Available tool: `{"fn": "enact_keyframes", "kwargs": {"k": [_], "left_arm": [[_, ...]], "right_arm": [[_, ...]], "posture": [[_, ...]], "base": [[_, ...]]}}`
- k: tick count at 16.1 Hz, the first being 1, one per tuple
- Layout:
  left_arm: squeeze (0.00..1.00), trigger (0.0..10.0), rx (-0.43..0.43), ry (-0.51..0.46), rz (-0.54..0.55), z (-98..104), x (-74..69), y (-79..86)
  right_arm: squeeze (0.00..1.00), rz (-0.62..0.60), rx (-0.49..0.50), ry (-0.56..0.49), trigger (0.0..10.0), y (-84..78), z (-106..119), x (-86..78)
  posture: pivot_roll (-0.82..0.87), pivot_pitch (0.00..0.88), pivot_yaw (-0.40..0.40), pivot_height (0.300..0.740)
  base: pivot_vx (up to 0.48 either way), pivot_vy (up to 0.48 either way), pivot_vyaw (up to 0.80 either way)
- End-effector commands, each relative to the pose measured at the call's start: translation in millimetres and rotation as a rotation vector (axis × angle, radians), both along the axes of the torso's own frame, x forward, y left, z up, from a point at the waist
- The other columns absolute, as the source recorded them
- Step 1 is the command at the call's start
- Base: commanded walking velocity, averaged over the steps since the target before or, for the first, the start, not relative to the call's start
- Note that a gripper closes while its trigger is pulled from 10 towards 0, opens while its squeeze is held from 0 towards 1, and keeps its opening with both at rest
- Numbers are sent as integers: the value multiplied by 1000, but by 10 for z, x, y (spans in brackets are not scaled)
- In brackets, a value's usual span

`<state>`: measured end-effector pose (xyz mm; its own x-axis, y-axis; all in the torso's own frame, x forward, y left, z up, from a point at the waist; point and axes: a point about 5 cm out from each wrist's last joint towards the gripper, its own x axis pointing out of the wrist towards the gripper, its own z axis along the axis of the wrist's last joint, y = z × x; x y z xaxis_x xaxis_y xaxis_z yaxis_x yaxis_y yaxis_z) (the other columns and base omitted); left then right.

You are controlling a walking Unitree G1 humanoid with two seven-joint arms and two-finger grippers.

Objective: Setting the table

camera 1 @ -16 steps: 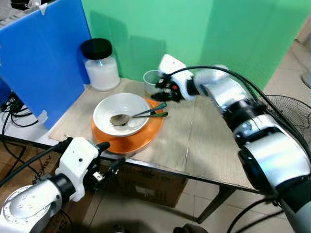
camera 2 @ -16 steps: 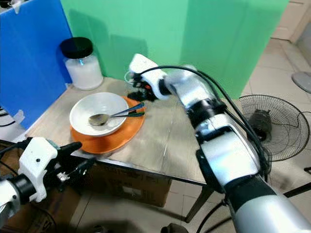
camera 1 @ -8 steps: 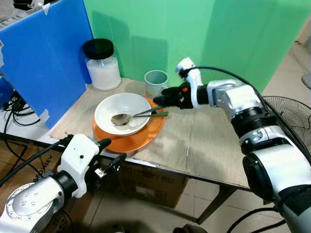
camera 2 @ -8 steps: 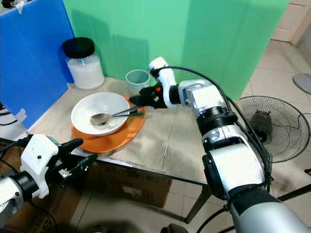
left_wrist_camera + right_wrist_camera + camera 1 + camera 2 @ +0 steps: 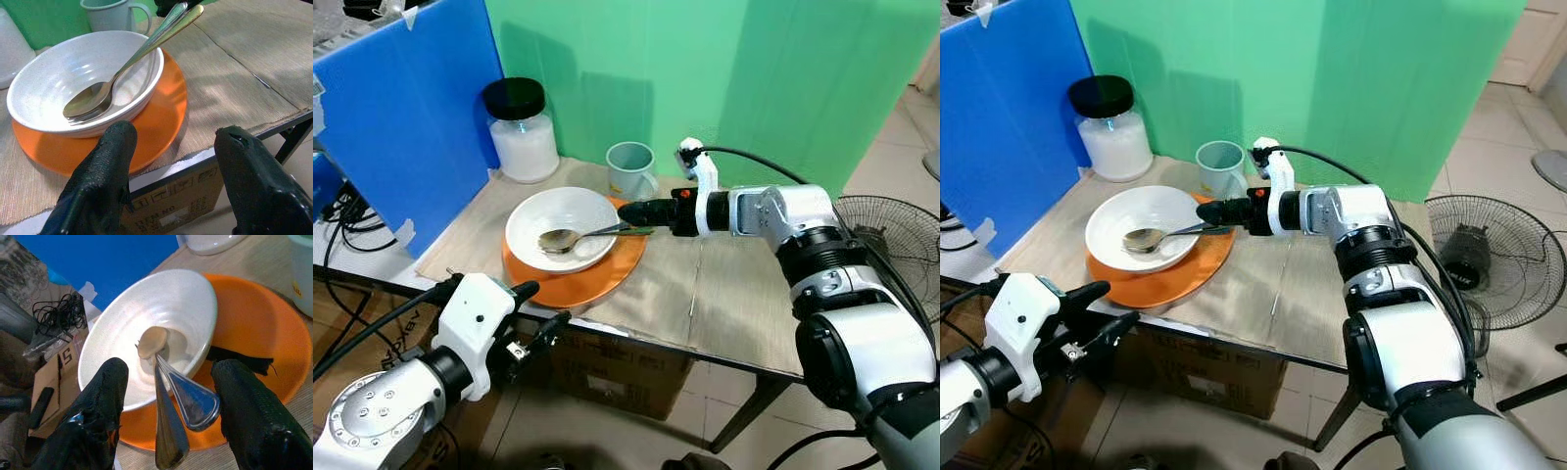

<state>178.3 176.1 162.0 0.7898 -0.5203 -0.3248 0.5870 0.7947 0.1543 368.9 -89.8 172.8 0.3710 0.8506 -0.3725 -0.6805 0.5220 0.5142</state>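
On the desk, near its front left corner, a white bowl (image 5: 560,227) sits on an orange plate (image 5: 607,276), and a spoon and a fork lie in it, heads down at the bottom, handles resting over the rim and pointing toward the right side of the desk. The right gripper (image 5: 634,212) reaches in level from that side, its two black fingers parted wide on either side of the handle ends, holding nothing; the right wrist view shows the handles (image 5: 182,406) lying in the gap between them.

To my eye the step is taking the spoon and fork out to lay beside the plate. Done well, the fingers should close square across both handles together, or they may scissor apart and one slip free. A gentle lift along the handles' line would spare the bowl a shove; it looks light and could skate on the plate.

A pale green mug (image 5: 630,168) stands just behind the plate, close to the gripper's wrist, and a lidded jar (image 5: 521,127) sits at the back left corner. The left gripper (image 5: 543,308) hangs open just past the desk's front edge, empty.
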Motion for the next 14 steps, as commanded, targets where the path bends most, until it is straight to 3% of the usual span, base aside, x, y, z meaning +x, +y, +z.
{"fn": "enact_keyframes", "kwargs": {"k": [1,2,3,4,6,9,11,12,14], "left_arm": [[0,10000,0,5,-1,-12,-3,1],[0,10000,0,4,-2,-10,0,0],[0,10000,1,3,-3,-6,7,-2],[0,10000,1,2,-5,-3,10,-2],[0,10000,1,2,-8,-2,9,-4],[0,10000,-6,0,-12,3,9,-13],[0,10000,-11,-2,-14,6,16,-22],[0,10000,-13,-3,-14,7,18,-23],[0,10000,-11,-3,-14,9,23,-16]], "right_arm": [[0,-19,12,15,7725,24,-27,-17],[0,-29,20,22,6824,35,-33,-18],[0,-47,36,36,4706,51,-37,-16],[0,-51,24,36,3373,50,-48,-17],[0,-61,10,37,4039,24,-50,-15],[0,-86,13,50,3725,-32,-37,-7],[0,-86,24,73,2745,-18,-64,-32],[0,-88,28,84,157,-13,-81,-39],[0,-89,23,97,0,-13,-106,-46]], "posture": [[-18,2,-9,740],[-18,1,-9,740],[-18,2,-7,740],[-19,4,-5,740],[-19,3,-5,740],[-24,4,-4,740],[-24,4,-3,740],[-23,4,-4,740],[-22,5,-4,740]], "base": [[0,0,0],[0,0,0],[0,0,0],[0,0,0],[0,0,0],[0,0,0],[0,0,0],[0,0,0],[0,0,0]]}}
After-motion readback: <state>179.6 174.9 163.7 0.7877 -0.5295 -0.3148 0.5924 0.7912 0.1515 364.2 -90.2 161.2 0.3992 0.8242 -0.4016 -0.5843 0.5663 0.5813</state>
